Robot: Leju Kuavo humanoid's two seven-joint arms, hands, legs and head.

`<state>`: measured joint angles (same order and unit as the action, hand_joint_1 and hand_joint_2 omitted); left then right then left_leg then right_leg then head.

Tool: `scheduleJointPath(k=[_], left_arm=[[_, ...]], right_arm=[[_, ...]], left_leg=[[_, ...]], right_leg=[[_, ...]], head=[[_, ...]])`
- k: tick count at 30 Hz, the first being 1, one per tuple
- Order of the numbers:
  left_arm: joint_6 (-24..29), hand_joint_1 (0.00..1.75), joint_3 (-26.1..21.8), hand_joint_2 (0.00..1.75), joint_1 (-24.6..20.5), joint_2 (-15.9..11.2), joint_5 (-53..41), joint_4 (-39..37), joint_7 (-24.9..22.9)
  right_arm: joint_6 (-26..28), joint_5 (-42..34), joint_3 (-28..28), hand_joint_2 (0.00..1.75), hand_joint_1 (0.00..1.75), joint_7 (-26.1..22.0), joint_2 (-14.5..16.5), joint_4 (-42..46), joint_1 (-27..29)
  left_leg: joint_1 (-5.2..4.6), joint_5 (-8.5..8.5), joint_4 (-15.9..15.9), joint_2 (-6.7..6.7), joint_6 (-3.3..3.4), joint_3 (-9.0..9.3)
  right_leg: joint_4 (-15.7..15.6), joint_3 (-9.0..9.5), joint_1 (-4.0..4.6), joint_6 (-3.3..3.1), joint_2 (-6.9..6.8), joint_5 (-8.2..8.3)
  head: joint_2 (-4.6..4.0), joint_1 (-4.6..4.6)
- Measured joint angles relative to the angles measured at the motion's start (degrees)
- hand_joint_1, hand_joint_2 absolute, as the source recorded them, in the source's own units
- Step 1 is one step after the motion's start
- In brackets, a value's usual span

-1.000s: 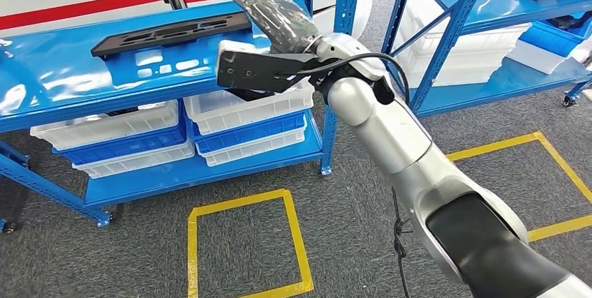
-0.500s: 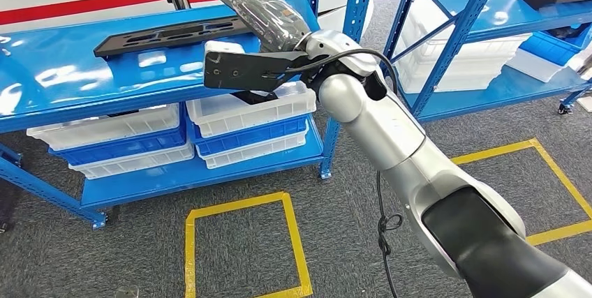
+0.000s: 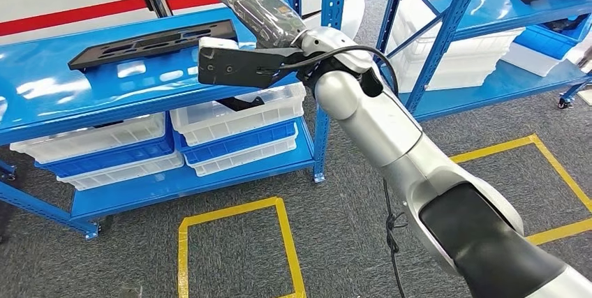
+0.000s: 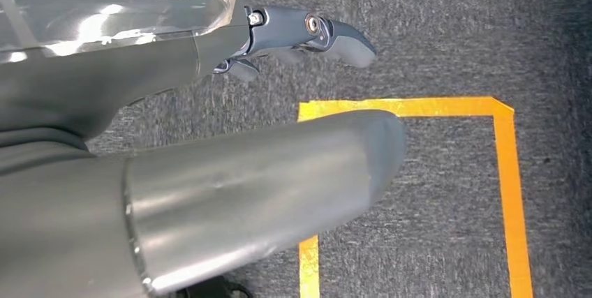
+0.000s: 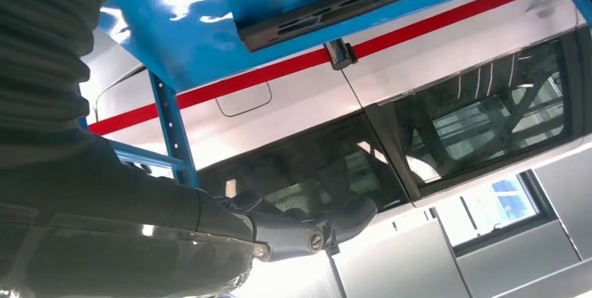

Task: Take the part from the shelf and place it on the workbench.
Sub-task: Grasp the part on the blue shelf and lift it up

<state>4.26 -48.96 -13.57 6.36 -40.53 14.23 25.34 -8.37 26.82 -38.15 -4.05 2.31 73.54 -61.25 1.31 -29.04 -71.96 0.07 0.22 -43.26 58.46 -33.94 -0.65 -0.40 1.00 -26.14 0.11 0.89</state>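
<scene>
Reaching at twelve o'clock, the right hand (image 3: 260, 10) hovers with fingers spread, empty, beside the flat black slotted plastic part (image 3: 152, 42) lying on the glossy blue metal shelf (image 3: 84, 92); grasping, carrying and placing remain.

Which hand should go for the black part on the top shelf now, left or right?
Right. The right hand is raised at shelf height, open, beside the end of the black part. The left hand hangs over the carpet floor, holding nothing.
</scene>
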Motion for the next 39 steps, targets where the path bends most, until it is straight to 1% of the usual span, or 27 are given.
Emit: scheduleJointPath(k=[2, 3, 4, 6, 8, 10, 12, 13, 14, 15, 17, 18, 19, 20, 23, 24, 25, 27, 28, 29, 30, 31, 32, 33, 35, 37, 39], left_arm=[[0.0, 0.00, 0.3, 0.00, 0.0, -0.1, 0.4, 0.1, 0.0], [0.0, 0.00, 0.5, 0.00, 0.0, -0.1, 0.6, 0.2, 0.1], [0.0, 0.00, 0.7, 0.00, -0.1, -0.1, 0.7, 0.3, 0.1], [0.0, 0.00, 1.0, 0.00, -0.1, 0.0, 1.0, 0.4, 0.2], [0.0, 0.00, 1.3, 0.00, -0.1, 0.1, 1.2, 0.5, 0.3], [0.0, 0.00, 1.6, 0.00, -0.1, 0.3, 1.6, 0.7, 0.4], [0.0, 0.00, 2.0, 0.00, -0.1, 0.5, 2.0, 0.7, 0.4], [0.0, 0.00, 2.2, 0.00, -0.1, 0.6, 2.1, 0.8, 0.4], [0.0, 0.00, 2.3, 0.00, 0.0, 0.7, 2.2, 0.8, 0.4], [0.0, 0.00, 2.4, 0.00, 0.1, 0.8, 2.3, 0.8, 0.4], [0.0, 0.00, 2.4, 0.00, 0.2, 0.9, 2.6, 0.8, 0.4], [0.0, 0.00, 2.6, 0.00, 0.2, 0.9, 2.8, 0.9, 0.4], [0.0, 0.00, 2.7, 0.00, 0.2, 0.9, 3.0, 1.0, 0.5], [0.0, 0.00, 2.9, 0.00, 0.3, 0.9, 3.2, 1.1, 0.5], [0.1, 0.00, 3.6, 0.00, 0.4, 0.9, 3.5, 1.4, 0.6], [0.1, 0.00, 3.7, 0.00, 0.4, 1.0, 3.7, 1.5, 0.6], [0.1, 0.00, 3.9, 0.00, 0.4, 1.0, 3.9, 1.6, 0.6], [0.2, 0.00, 4.4, 0.00, 0.5, 1.0, 4.6, 1.7, 0.6], [0.2, 0.00, 4.6, 0.00, 0.7, 1.0, 4.8, 1.7, 0.6], [0.3, 0.00, 4.8, 0.00, 0.8, 1.0, 5.0, 1.7, 0.6], [0.3, 0.00, 5.0, 0.00, 0.9, 1.0, 5.1, 1.8, 0.6], [0.4, 0.00, 5.2, 0.00, 1.0, 1.0, 5.2, 1.8, 0.6], [0.5, 0.00, 5.3, 0.00, 1.0, 0.9, 5.2, 1.9, 0.6], [0.5, 0.00, 5.4, 0.00, 1.0, 0.9, 5.2, 1.9, 0.6], [0.6, 0.00, 5.5, 0.00, 0.9, 0.9, 5.2, 2.0, 0.6], [0.6, 0.00, 5.6, 0.00, 0.9, 0.9, 5.3, 2.1, 0.6], [0.7, 0.00, 5.8, 0.00, 1.0, 0.9, 5.9, 2.2, 0.5]], right_arm=[[0.2, 0.3, -0.1, 0.00, 0.00, 0.3, 0.3, -0.4, -0.2], [0.3, 0.4, -0.1, 0.00, 0.00, 0.5, 0.4, -0.6, -0.3], [0.5, 0.5, -0.1, 0.00, 0.00, 0.7, 0.4, -0.8, -0.4], [0.6, 0.6, 0.0, 0.00, 0.00, 0.9, 0.4, -1.2, -0.5], [0.6, 0.8, 0.1, 0.00, 0.00, 1.0, 0.5, -1.6, -0.7], [0.7, 1.0, 0.2, 0.00, 0.00, 1.1, 0.4, -2.0, -1.0], [0.8, 1.3, 0.2, 0.00, 0.00, 1.2, 0.4, -2.7, -1.1], [0.8, 1.5, 0.1, 0.00, 0.00, 1.2, 0.3, -3.2, -1.0], [0.9, 1.7, 0.1, 0.00, 0.00, 1.2, 0.3, -3.6, -0.9], [0.9, 1.8, 0.1, 0.00, 0.00, 1.3, 0.2, -3.9, -0.9], [1.1, 1.9, 0.0, 0.00, 0.00, 1.3, 0.2, -4.4, -0.9], [1.2, 1.9, 0.0, 0.00, 0.00, 1.3, 0.3, -4.6, -1.0], [1.2, 2.0, -0.1, 0.00, 0.00, 1.3, 0.4, -4.8, -1.0], [1.3, 2.0, -0.1, 0.00, 0.00, 1.3, 0.5, -5.0, -1.0], [1.4, 2.1, -0.1, 0.00, 0.00, 1.2, 0.7, -5.3, -1.1], [1.4, 2.1, -0.1, 0.00, 0.00, 1.2, 0.7, -5.4, -1.2], [1.4, 2.1, -0.1, 0.00, 0.00, 1.2, 0.9, -5.5, -1.2], [1.5, 2.2, -0.2, 0.00, 0.00, 1.2, 1.0, -5.7, -1.2], [1.5, 2.3, -0.3, 0.00, 0.00, 1.2, 1.1, -5.8, -1.2], [1.5, 2.3, -0.4, 0.00, 0.00, 1.2, 1.1, -5.9, -1.1], [1.5, 2.3, -0.5, 0.00, 0.00, 1.2, 1.1, -6.0, -1.0], [1.6, 2.3, -0.5, 0.00, 0.00, 1.2, 1.2, -6.1, -1.0], [1.6, 2.3, -0.5, 0.00, 0.00, 1.2, 1.3, -6.1, -1.1], [1.6, 2.3, -0.5, 0.00, 0.00, 1.2, 1.3, -6.1, -1.1], [1.6, 2.3, -0.5, 0.00, 0.00, 1.2, 1.4, -6.1, -1.3], [1.7, 2.4, -0.5, 0.00, 0.00, 1.2, 1.4, -6.1, -1.3], [1.7, 2.5, -0.5, 0.00, 0.00, 1.2, 1.5, -6.2, -1.4]], left_leg=[[-0.47, 4.56, 7.5, -0.13, 1.30, 2.94], [-0.78, 5.70, 10.5, -0.18, 1.83, 4.44], [-1.04, 5.98, 12.3, -0.20, 2.17, 5.39], [-1.39, 5.54, 13.3, -0.20, 2.35, 6.11], [-1.12, 5.65, 14.3, -0.12, 2.35, 6.78], [-0.79, 5.76, 15.1, -0.02, 2.43, 7.53], [-0.82, 5.55, 15.2, -0.03, 2.59, 7.73], [-0.81, 5.42, 15.2, -0.07, 2.59, 7.81], [-0.80, 5.27, 15.2, -0.13, 2.51, 7.93], [-0.77, 5.07, 15.1, -0.19, 2.35, 8.13], [-0.75, 4.46, 14.8, -0.27, 1.79, 8.62], [-0.83, 4.07, 14.6, -0.28, 1.43, 8.75], [-0.92, 3.75, 14.4, -0.27, 1.08, 8.80], [-0.97, 3.53, 14.3, -0.25, 0.79, 8.81], [-0.65, 2.84, 13.8, -0.20, 0.11, 8.70], [-0.55, 2.06, 12.5, -0.20, -0.18, 8.12], [-0.46, 0.80, 9.9, -0.20, -0.47, 6.86], [-0.38, -2.16, 2.3, -0.20, -0.87, 2.75], [-0.36, -2.94, -1.0, -0.20, -0.93, 0.67], [-0.34, -2.65, -2.4, -0.21, -0.88, -0.63], [-0.34, -1.22, -1.5, -0.21, -0.70, -0.79], [-0.36, 1.05, 1.5, -0.21, -0.43, 0.20], [-0.40, 3.44, 5.7, -0.22, -0.05, 1.95], [-0.53, 4.98, 9.5, -0.21, 0.28, 3.81], [-0.88, 5.78, 13.5, -0.19, 0.71, 6.04], [-1.12, 5.52, 13.9, -0.21, 1.00, 6.55], [-1.18, 5.83, 14.6, -0.28, 0.92, 7.01]], right_leg=[[-0.1, 0.72, 0.34, -0.17, 0.14, -0.49], [-0.1, 0.90, 0.46, -0.09, 0.19, -0.70], [-0.1, 0.94, 0.51, 0.09, 0.22, -0.84], [-0.3, 0.92, 0.52, 0.55, 0.21, -0.98], [0.1, 0.63, 0.55, 1.05, -0.03, -1.41], [4.4, -1.68, 0.56, 1.25, -0.30, -3.04], [12.0, -6.17, 0.40, 1.37, -0.35, -5.27], [14.8, -8.08, 0.27, 1.62, -0.36, -5.73], [15.6, -9.03, 0.13, 2.05, -0.37, -5.35], [14.0, -8.74, -0.08, 2.62, -0.43, -4.05], [6.3, -5.64, -0.57, 3.68, -0.86, -0.30], [2.8, -4.01, -0.70, 3.74, -1.01, 1.09], [0.6, -2.94, -0.74, 3.47, -1.11, 1.83], [-0.1, -2.51, -0.65, 2.95, -1.10, 1.94], [-0.2, -2.09, -0.70, 1.53, -0.80, 1.77], [-0.3, -1.83, -0.85, 1.16, -0.74, 1.66], [-0.3, -1.55, -0.99, 0.85, -0.71, 1.52], [-0.3, -1.17, -0.84, 0.38, -0.68, 1.19], [-0.3, -1.02, -0.74, 0.21, -0.63, 1.06], [-0.3, -0.85, -0.64, 0.07, -0.57, 0.89], [-0.3, -0.61, -0.57, 0.01, -0.47, 0.72], [-0.3, -0.31, -0.52, 0.02, -0.37, 0.51], [-0.4, 0.02, -0.48, 0.10, -0.30, 0.28], [-0.4, 0.27, -0.29, 0.29, -0.22, 0.04], [-0.4, 0.47, -0.07, 0.75, -0.16, -0.32], [-0.7, 0.56, -0.06, 1.29, -0.18, -0.40], [-1.3, 1.17, 0.12, 1.37, -0.29, -0.24]], head=[[0.00, 0.04], [0.00, 0.05], [0.00, 0.05], [0.00, 0.01], [0.00, 0.05], [0.00, 0.10], [0.00, 0.12], [0.00, 0.11], [0.00, 0.12], [0.00, 0.11], [0.00, 0.13], [0.00, 0.11], [0.00, 0.11], [0.00, 0.10], [0.00, 0.05], [0.00, 0.03], [0.00, 0.01], [0.00, -0.02], [0.00, -0.01], [0.00, -0.01], [0.00, -0.01], [0.00, -0.01], [0.00, -0.01], [0.00, 0.00], [0.00, 0.00], [0.00, -0.01], [0.00, 0.08]])
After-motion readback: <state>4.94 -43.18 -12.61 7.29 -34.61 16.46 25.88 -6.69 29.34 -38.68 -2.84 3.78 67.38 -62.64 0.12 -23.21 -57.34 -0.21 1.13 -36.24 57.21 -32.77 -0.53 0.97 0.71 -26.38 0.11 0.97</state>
